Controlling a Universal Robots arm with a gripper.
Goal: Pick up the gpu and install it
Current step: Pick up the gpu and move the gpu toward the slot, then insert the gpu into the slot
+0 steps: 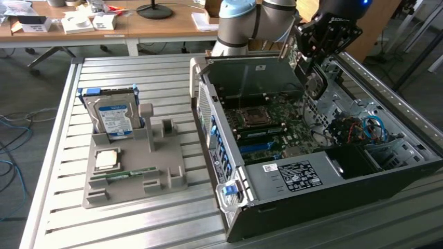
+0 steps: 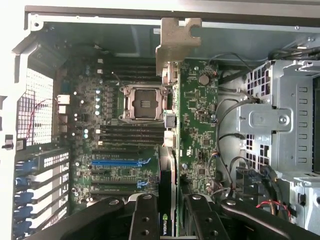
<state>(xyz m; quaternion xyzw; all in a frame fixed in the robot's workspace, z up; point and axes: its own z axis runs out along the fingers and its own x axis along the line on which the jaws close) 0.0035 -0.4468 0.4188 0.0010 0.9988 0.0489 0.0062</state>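
Aloft, gpu (image 2: 195, 130) between the jaws

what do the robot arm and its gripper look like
The arm is a silver-grey tube with pale blue joint caps. The gripper is matte black, with two jointed link fingers dotted with round holes and bolt heads.

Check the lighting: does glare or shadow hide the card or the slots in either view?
Wrist view: the card in the end effector is in shadow, the slots beside it brighter and readable, no glare. Exterior view: the card looks dark above the case; the bay is fairly evenly lit.
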